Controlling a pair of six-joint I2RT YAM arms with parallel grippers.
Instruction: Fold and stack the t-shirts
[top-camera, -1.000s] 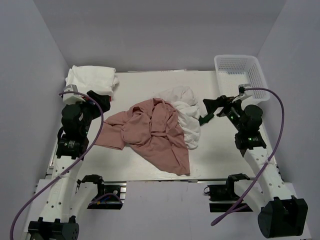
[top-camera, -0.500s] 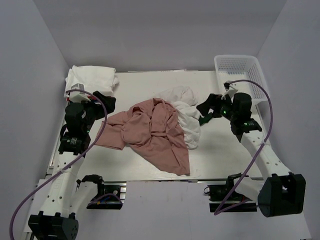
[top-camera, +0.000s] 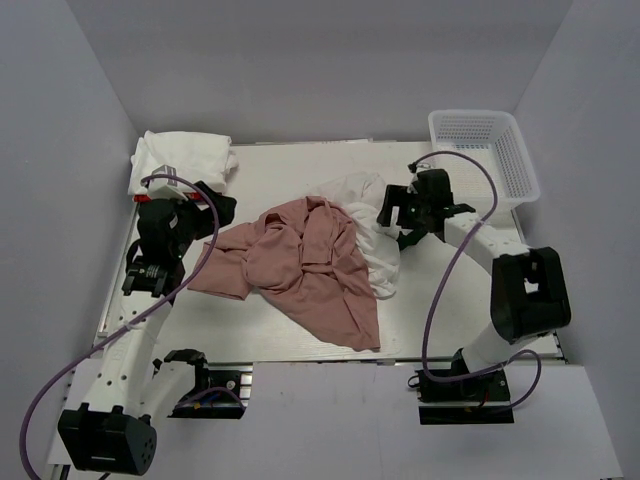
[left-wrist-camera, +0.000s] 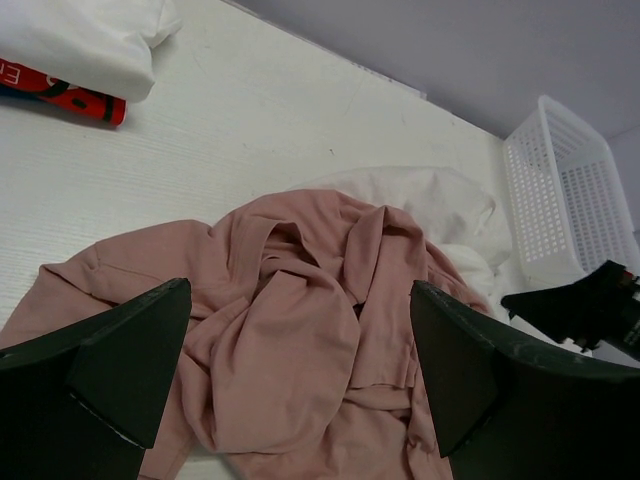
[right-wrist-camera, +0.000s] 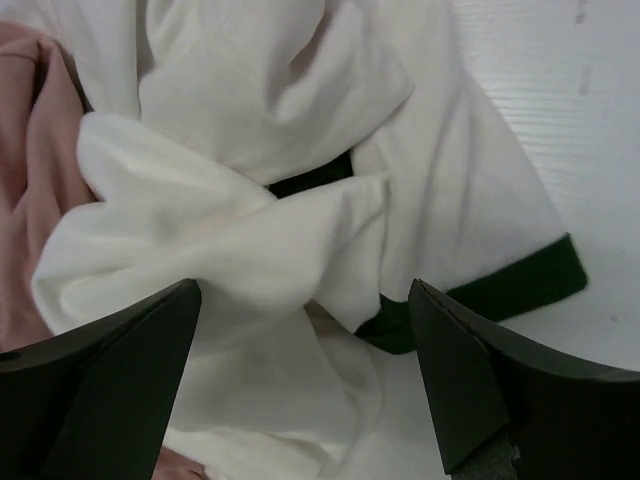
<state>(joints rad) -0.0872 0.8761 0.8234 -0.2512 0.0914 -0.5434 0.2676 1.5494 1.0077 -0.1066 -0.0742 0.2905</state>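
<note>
White cotton, folded into a stack (top-camera: 185, 158), sits well to the far left of the pink t-shirt (top-camera: 305, 265). The left wrist view shows a red-printed layer (left-wrist-camera: 70, 98) at the bottom of that stack.

Next comes the left gripper (top-camera: 208, 206), just off the pink t-shirt's left sleeve. Its jaws are spread wide with nothing between them. In its own camera the two dark fingers (left-wrist-camera: 110, 360) frame the crumpled pink cloth (left-wrist-camera: 290, 320) from either side without touching it.

The pink t-shirt lies bunched and twisted in the middle of the table (top-camera: 290, 165), one sleeve flung left and its hem trailing toward the near edge.

A white t-shirt (top-camera: 370, 215) lies against the pink t-shirt's right side, partly tucked under it and just as rumpled. The right wrist view shows its knotted folds (right-wrist-camera: 250, 150), a dark green band (right-wrist-camera: 520, 285) along one edge, and a sliver of pink (right-wrist-camera: 30, 180) at the left.

The right gripper (top-camera: 393, 215) is right of the pink t-shirt, over the white tee's outer edge. Its jaws are wide apart and empty.

Far right of the pink t-shirt, at the table's back corner, stands a white lattice basket (top-camera: 485, 150), also visible from the left wrist (left-wrist-camera: 560, 190).
</note>
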